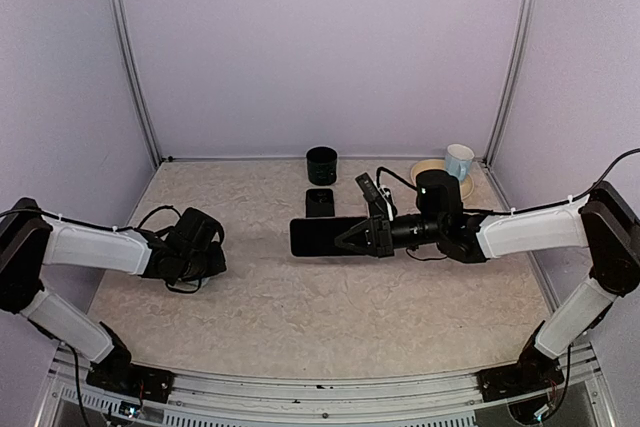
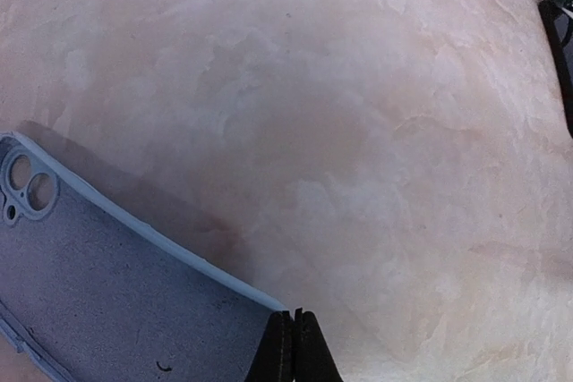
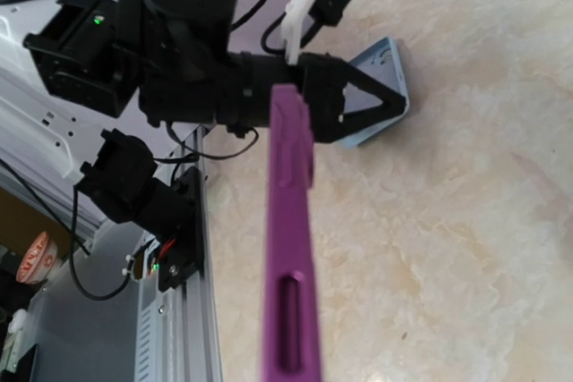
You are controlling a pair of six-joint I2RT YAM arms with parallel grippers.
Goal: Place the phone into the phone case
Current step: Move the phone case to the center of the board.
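Note:
The phone (image 1: 320, 235) hangs above the table's middle, its dark screen facing up, with my right gripper (image 1: 352, 237) shut on its right end. In the right wrist view its purple edge (image 3: 291, 221) runs up the middle of the frame, and my own fingers do not show there. The light blue phone case (image 2: 107, 292), with its camera cutouts, lies at the lower left of the left wrist view. My left gripper (image 2: 293, 315) is shut on its corner. Seen from the right wrist, the case (image 3: 390, 64) stands tilted on the table, pinched in the left gripper (image 3: 394, 106). From above, the left gripper (image 1: 205, 252) hides the case.
A black cup (image 1: 322, 164) and a small black block (image 1: 320, 201) sit at the back centre. A tan plate (image 1: 432, 169) and a white-and-blue cup (image 1: 459, 160) stand at the back right. The frame rail (image 3: 175, 328) runs along the table's near edge.

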